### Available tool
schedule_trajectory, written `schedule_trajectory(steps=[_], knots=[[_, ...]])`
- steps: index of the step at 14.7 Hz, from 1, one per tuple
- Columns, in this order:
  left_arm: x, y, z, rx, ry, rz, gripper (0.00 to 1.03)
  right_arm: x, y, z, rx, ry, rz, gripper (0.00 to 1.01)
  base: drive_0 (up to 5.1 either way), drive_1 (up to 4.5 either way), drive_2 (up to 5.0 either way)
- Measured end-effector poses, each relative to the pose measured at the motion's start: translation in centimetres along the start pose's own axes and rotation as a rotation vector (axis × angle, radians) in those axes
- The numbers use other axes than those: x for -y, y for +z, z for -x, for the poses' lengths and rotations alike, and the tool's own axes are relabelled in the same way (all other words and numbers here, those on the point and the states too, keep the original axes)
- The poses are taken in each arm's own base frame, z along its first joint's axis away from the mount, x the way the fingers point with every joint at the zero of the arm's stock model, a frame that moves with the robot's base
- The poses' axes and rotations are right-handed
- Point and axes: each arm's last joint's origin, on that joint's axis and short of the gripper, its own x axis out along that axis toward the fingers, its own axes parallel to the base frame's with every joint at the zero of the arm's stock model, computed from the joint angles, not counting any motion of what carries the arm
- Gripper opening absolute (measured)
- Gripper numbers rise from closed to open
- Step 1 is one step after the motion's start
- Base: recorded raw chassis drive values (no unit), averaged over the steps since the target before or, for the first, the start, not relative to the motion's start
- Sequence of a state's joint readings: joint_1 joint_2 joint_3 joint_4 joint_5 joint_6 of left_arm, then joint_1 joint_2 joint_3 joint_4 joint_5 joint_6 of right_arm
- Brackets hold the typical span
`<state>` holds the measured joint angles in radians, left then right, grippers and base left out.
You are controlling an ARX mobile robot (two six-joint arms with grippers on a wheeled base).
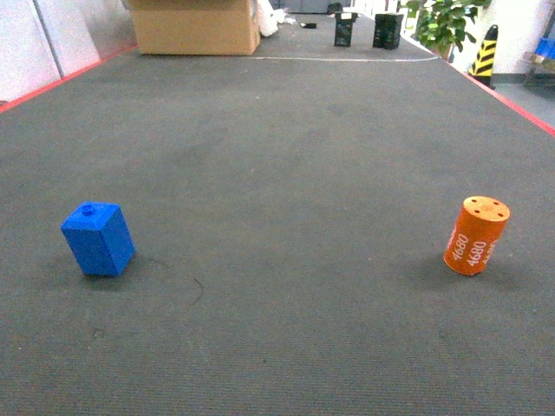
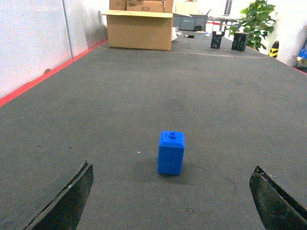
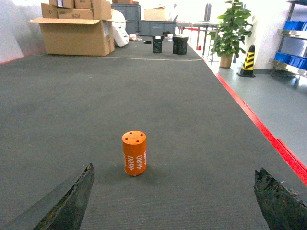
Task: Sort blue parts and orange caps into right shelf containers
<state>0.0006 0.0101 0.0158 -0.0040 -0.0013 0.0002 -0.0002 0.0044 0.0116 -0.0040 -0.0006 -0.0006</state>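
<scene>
A blue part (image 1: 98, 239) stands upright on the dark grey floor mat at the left of the head view; an orange cap (image 1: 476, 236) printed "4680" stands at the right. Neither gripper shows in the head view. In the left wrist view the blue part (image 2: 171, 153) stands ahead of my left gripper (image 2: 170, 191), whose fingers are spread wide with nothing between them. In the right wrist view the orange cap (image 3: 134, 153) stands ahead and left of centre of my right gripper (image 3: 175, 194), also wide open and empty. Blue crates (image 3: 293, 25) sit on a shelf far right.
A large cardboard box (image 1: 195, 26) stands at the mat's far end, with two black boxes (image 1: 366, 30) and a potted plant (image 1: 445, 23) further right. A yellow-black bollard (image 1: 485, 54) stands off the mat. Red tape (image 3: 259, 127) edges the mat's right side.
</scene>
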Motion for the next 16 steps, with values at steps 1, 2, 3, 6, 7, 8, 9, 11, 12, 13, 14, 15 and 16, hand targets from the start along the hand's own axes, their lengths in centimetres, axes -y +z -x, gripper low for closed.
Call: schedule_trajectory(steps=[1,2,3,6,7,8,9,11,12,13,14,15,16], knots=[[0.00,0.00,0.00,0.000,0.000,0.000,0.98,0.00,0.00,0.00,0.000,0.000,0.000,0.98,0.0,0.00,0.0],[0.00,0.00,0.00,0.000,0.000,0.000,0.98,0.00,0.00,0.00,0.000,0.000,0.000,0.98,0.0,0.00,0.0],[0.00,0.00,0.00,0.000,0.000,0.000,0.98,0.00,0.00,0.00,0.000,0.000,0.000,0.98,0.0,0.00,0.0],[0.00,0.00,0.00,0.000,0.000,0.000,0.98,0.00,0.00,0.00,0.000,0.000,0.000,0.98,0.0,0.00,0.0],[0.00,0.00,0.00,0.000,0.000,0.000,0.98,0.00,0.00,0.00,0.000,0.000,0.000,0.98,0.0,0.00,0.0],[0.00,0.00,0.00,0.000,0.000,0.000,0.98,0.00,0.00,0.00,0.000,0.000,0.000,0.98,0.0,0.00,0.0],[0.00,0.00,0.00,0.000,0.000,0.000,0.98,0.00,0.00,0.00,0.000,0.000,0.000,0.98,0.0,0.00,0.0],[0.00,0.00,0.00,0.000,0.000,0.000,0.98,0.00,0.00,0.00,0.000,0.000,0.000,0.98,0.0,0.00,0.0],[0.00,0.00,0.00,0.000,0.000,0.000,0.98,0.00,0.00,0.00,0.000,0.000,0.000,0.98,0.0,0.00,0.0],[0.00,0.00,0.00,0.000,0.000,0.000,0.98,0.00,0.00,0.00,0.000,0.000,0.000,0.98,0.0,0.00,0.0],[0.00,0.00,0.00,0.000,0.000,0.000,0.98,0.00,0.00,0.00,0.000,0.000,0.000,0.98,0.0,0.00,0.0],[0.00,0.00,0.00,0.000,0.000,0.000,0.98,0.00,0.00,0.00,0.000,0.000,0.000,0.98,0.0,0.00,0.0],[0.00,0.00,0.00,0.000,0.000,0.000,0.98,0.00,0.00,0.00,0.000,0.000,0.000,0.98,0.0,0.00,0.0]])
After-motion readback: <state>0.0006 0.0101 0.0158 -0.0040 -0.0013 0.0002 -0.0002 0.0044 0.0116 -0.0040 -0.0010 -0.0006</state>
